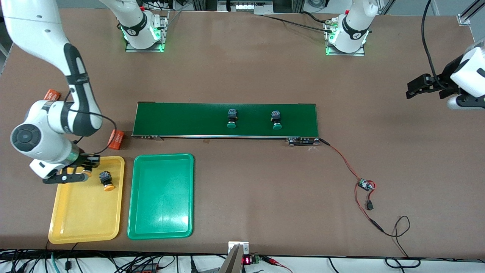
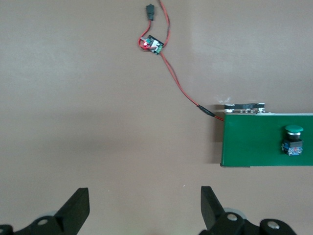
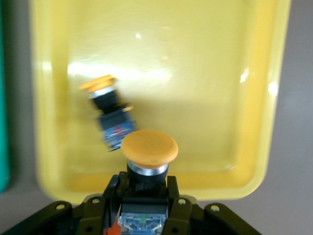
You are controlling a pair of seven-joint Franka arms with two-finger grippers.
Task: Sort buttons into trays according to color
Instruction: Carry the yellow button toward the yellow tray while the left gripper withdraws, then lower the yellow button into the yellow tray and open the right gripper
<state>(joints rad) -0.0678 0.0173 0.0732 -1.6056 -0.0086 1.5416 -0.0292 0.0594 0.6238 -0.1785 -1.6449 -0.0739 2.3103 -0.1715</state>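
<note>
The right tool point(image 1: 84, 170) hangs over the yellow tray point(image 1: 81, 223), at the tray's edge farthest from the front camera, and its fingers are clamped on a yellow-capped button point(image 3: 149, 147) whose round cap points out over the tray floor. A second yellow-capped button point(image 1: 106, 181) already lies on its side inside the yellow tray, just beside the held one. The green tray point(image 1: 161, 212) sits right next to the yellow one, on the side toward the left arm's end of the bench, with nothing in it. Farther from the front camera runs the long dark-green conveyor belt point(image 1: 182, 117), and on it rest two green-capped buttons: one green button point(image 1: 232, 118) near the belt's middle, the other green button point(image 1: 276, 120) closer to the left arm's end. The left arm waits off at its own end of the bench, its left tool point(image 2: 142, 208) spread wide over bare bench top, holding nothing. Two orange blocks point(image 1: 116, 139) lie near the belt's end by the right arm. A red wire point(image 1: 343, 161) trails from the belt to a small circuit board point(image 1: 365, 185).
</note>
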